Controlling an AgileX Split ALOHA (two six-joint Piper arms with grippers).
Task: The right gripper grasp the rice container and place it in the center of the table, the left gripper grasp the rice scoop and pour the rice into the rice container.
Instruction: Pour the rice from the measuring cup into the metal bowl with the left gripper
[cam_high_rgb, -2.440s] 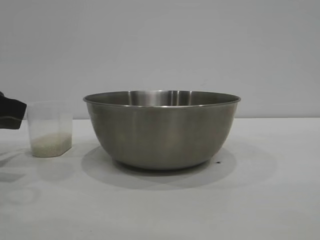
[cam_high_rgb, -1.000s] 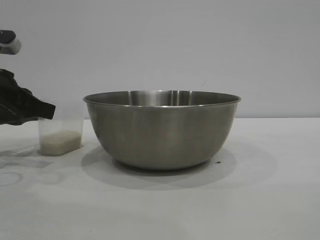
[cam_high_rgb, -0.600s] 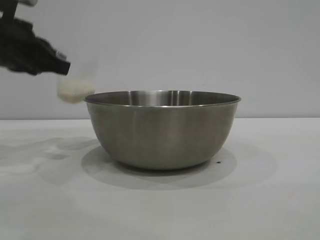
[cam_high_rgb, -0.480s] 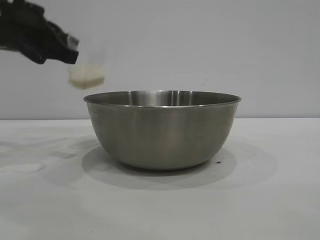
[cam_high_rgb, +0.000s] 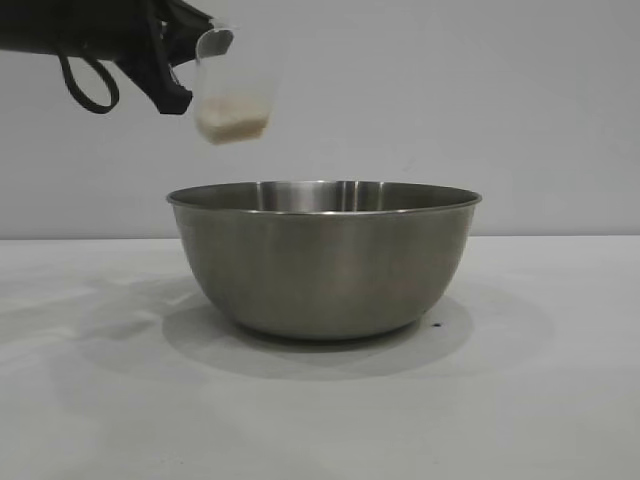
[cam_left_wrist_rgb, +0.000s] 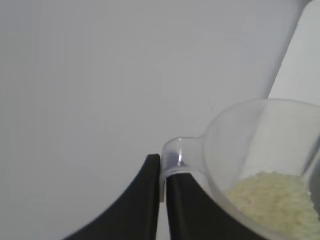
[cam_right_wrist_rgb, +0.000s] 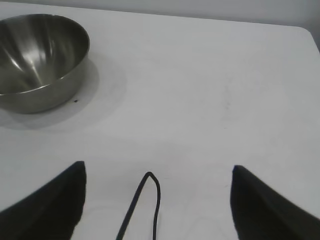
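The rice container (cam_high_rgb: 323, 260), a large steel bowl, stands on the white table (cam_high_rgb: 560, 400). High above its left part hangs the rice scoop (cam_high_rgb: 236, 85), a clear plastic cup, nearly upright with rice (cam_high_rgb: 232, 120) in its bottom. My left gripper (cam_high_rgb: 185, 60) comes in from the upper left, shut on the scoop's handle (cam_left_wrist_rgb: 180, 152). The left wrist view shows that gripper (cam_left_wrist_rgb: 161, 167) pinching the handle, with the scoop (cam_left_wrist_rgb: 260, 145) and its rice (cam_left_wrist_rgb: 275, 202) beside it. My right gripper (cam_right_wrist_rgb: 157, 167) hovers open over bare table, well away from the rice container (cam_right_wrist_rgb: 35, 60), which looks empty.
A black cable loop (cam_right_wrist_rgb: 150, 200) hangs between the right gripper's fingers. The table's far corner (cam_right_wrist_rgb: 305, 32) shows in the right wrist view. A plain grey wall (cam_high_rgb: 450, 100) stands behind the table.
The left gripper has lifted the rice scoop off the table at the bowl's left, carrying it up and rightward to above the bowl. The bowl has not moved.
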